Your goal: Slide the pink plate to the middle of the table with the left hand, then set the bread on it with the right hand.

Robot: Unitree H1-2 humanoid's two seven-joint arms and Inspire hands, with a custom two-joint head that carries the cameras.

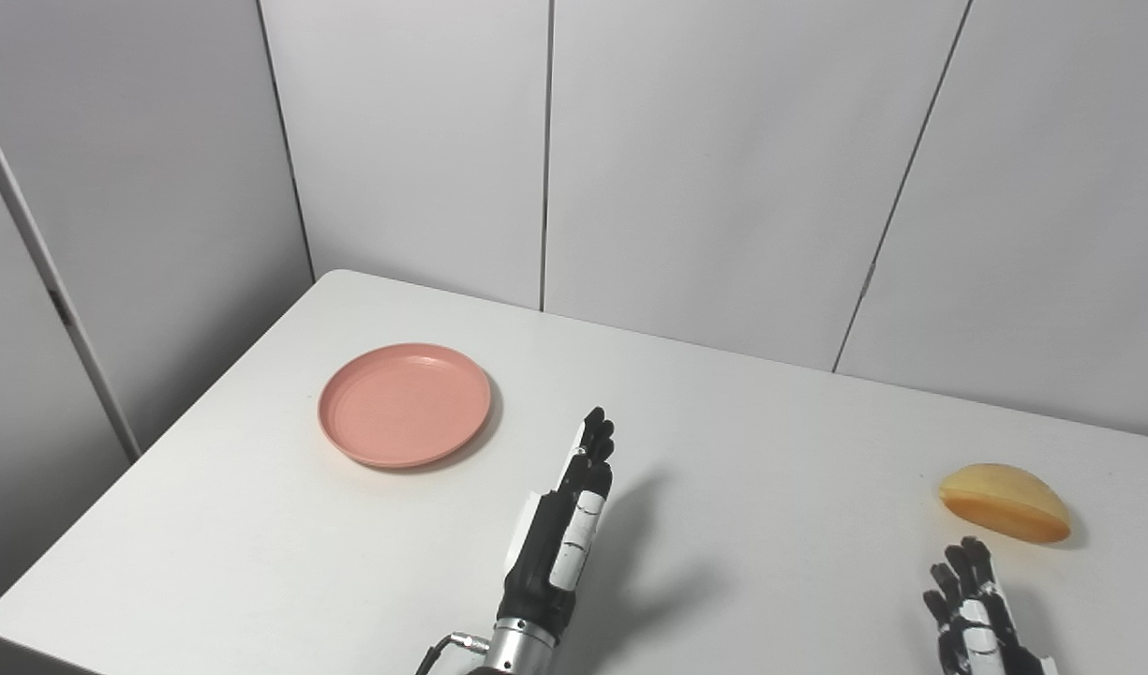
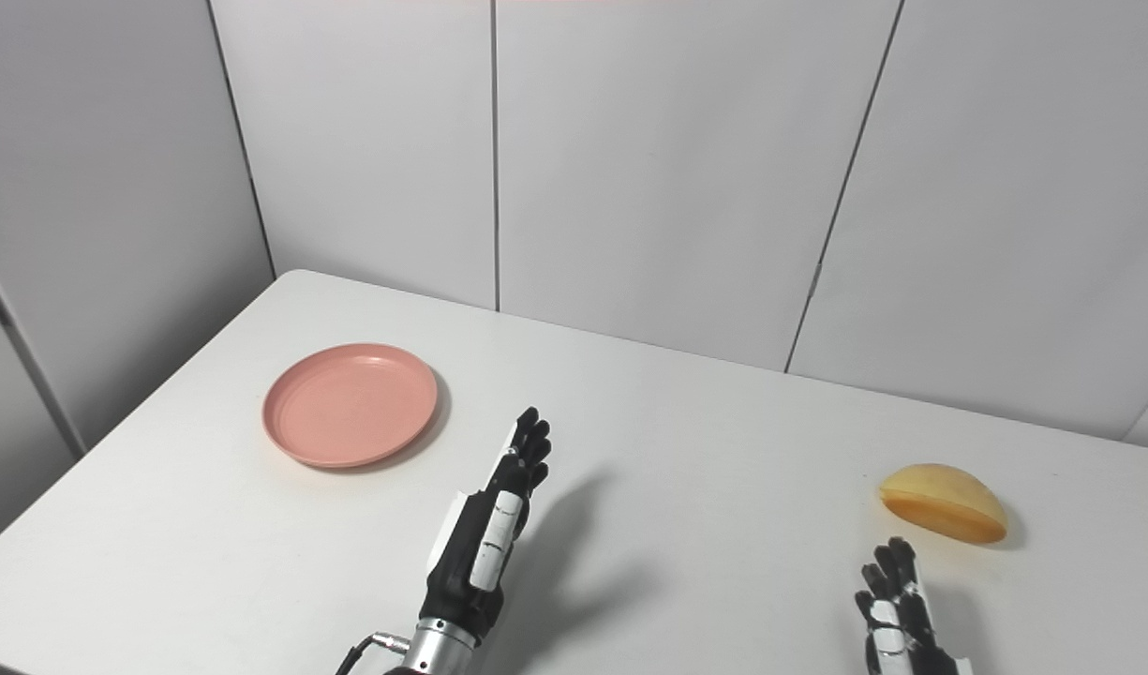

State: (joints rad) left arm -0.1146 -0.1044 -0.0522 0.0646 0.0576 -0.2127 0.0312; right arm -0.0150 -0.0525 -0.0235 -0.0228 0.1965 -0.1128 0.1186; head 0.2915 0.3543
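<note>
Pink plate [image 1: 404, 403]: 10 o'clock of my left hand [image 1: 564, 525], fingers straight, empty; looks light, stiff, prob. slippery; push at rim.

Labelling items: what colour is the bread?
Golden yellow-orange bread, clearest in the left eye view.

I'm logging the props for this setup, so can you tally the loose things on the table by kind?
Pink plate: 1
Bread: 1
Total: 2, both lying on the white table
</note>
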